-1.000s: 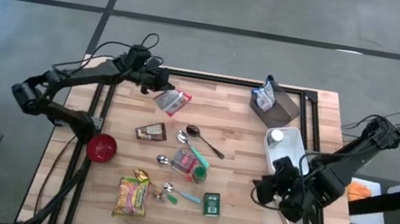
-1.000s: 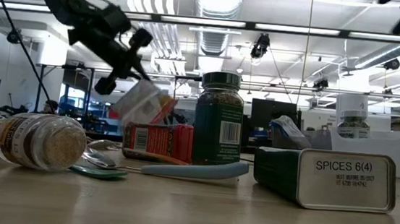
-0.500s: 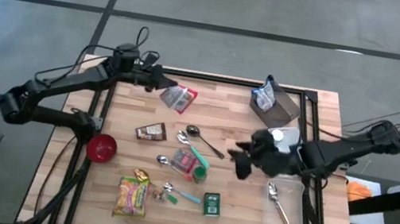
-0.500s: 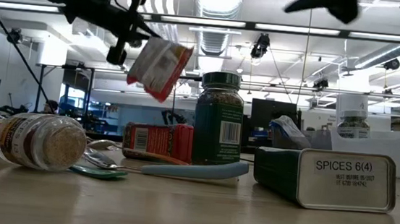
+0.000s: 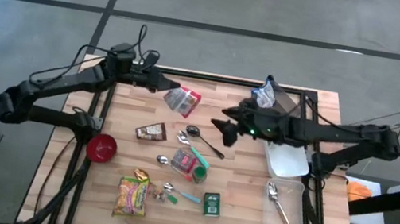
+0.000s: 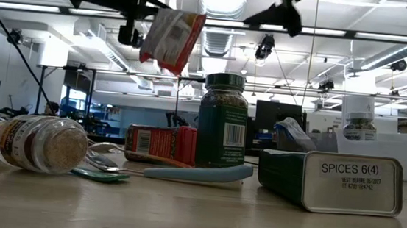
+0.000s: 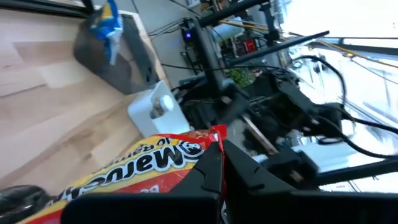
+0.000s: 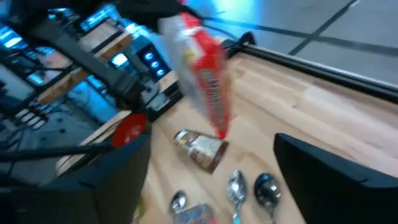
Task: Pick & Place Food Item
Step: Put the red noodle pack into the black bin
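Note:
A red and white food packet (image 5: 183, 100) hangs in the air over the table's far left part, with my left gripper (image 5: 164, 86) shut on it. The low view shows the packet (image 6: 171, 39) high above the jars. My right gripper (image 5: 228, 128) stands open over the table's middle, to the right of the packet and apart from it, with nothing between its fingers. In the right wrist view the packet (image 8: 205, 81) hangs ahead of the open fingers (image 8: 118, 180). My left gripper pinches the packet's end edge (image 7: 214, 134) between its two fingers, coming nearly level from the table's left side. The packet is lifted clear of the table. It sticks out toward the right and droops tilted below the fingers (image 6: 134, 19).
On the wooden table lie a brown jar (image 5: 152, 131), spoons (image 5: 204, 138), a red bowl (image 5: 102, 147), a yellow packet (image 5: 132, 195), a green tin (image 5: 211, 203) and a green-lidded jar (image 6: 222, 123). At the right stand a grey bin (image 5: 285, 105), a white tray (image 5: 289, 160) and a clear tray (image 5: 291, 223).
My left gripper has risen with the packet, which now hangs much higher above the table and a little farther right. My right gripper has swung from the clear tray at the near right, up and toward the table's middle and the packet, turning its wrist.

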